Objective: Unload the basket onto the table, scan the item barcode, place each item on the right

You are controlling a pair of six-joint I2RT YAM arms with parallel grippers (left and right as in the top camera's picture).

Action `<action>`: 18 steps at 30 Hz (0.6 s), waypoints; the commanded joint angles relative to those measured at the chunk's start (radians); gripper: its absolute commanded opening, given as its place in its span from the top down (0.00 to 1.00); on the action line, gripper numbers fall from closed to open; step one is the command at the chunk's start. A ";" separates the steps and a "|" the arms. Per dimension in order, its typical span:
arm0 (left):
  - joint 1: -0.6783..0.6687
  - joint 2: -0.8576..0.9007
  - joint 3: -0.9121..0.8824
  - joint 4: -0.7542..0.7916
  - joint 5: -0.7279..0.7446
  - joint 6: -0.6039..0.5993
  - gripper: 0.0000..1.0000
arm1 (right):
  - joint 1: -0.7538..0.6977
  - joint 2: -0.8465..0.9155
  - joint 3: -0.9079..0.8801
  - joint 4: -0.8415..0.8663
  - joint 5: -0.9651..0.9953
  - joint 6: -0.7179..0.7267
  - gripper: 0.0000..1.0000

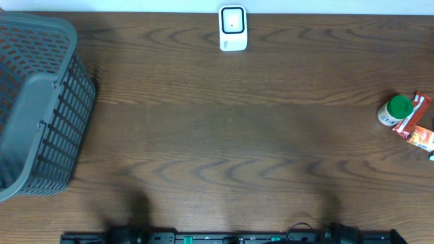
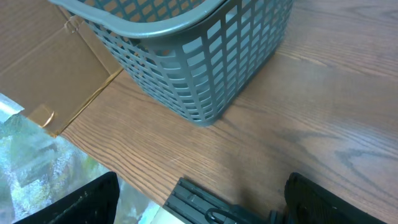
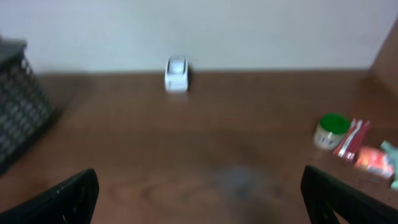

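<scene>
A white barcode scanner (image 1: 232,28) stands at the far middle of the table, small in the right wrist view (image 3: 176,74). The items lie at the right edge: a green-lidded jar (image 1: 395,110) (image 3: 329,130), a red packet (image 1: 415,114) (image 3: 351,139) and an orange packet (image 1: 422,137) (image 3: 372,160). My right gripper (image 3: 202,199) is open and holds nothing, high over the near table, well short of the items. My left gripper (image 2: 202,202) is open too, near the table's front left corner, with nothing between its fingers.
A grey slatted basket (image 1: 41,108) (image 2: 205,68) fills the left side of the table. Cardboard (image 2: 50,68) lies on the floor beyond the table's left edge. A black rail (image 1: 230,238) runs along the front edge.
</scene>
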 commanded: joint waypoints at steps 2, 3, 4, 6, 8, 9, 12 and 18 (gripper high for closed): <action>0.002 -0.005 0.003 -0.078 -0.005 -0.006 0.14 | 0.048 0.019 -0.080 -0.007 0.072 -0.036 0.01; 0.002 -0.005 0.003 -0.078 -0.005 -0.006 0.14 | 0.050 0.019 -0.095 -0.008 0.097 -0.033 0.01; 0.002 -0.005 0.003 -0.077 -0.005 -0.006 0.14 | 0.050 0.019 -0.105 -0.016 0.104 -0.033 0.01; 0.002 -0.005 0.003 -0.078 -0.005 -0.006 0.14 | 0.050 0.019 -0.118 -0.025 0.105 -0.034 0.01; 0.002 -0.005 0.003 -0.077 -0.005 -0.006 0.14 | 0.050 0.019 -0.119 -0.025 0.104 -0.034 0.01; 0.002 -0.005 0.003 -0.078 -0.005 -0.006 0.14 | 0.050 0.019 -0.118 -0.025 0.104 -0.034 0.01; 0.002 -0.005 0.003 -0.078 -0.005 -0.006 0.14 | 0.050 0.019 -0.119 -0.025 0.104 -0.034 0.01; 0.002 -0.005 0.003 -0.077 -0.005 -0.006 0.14 | 0.050 0.019 -0.119 0.011 0.106 -0.037 0.01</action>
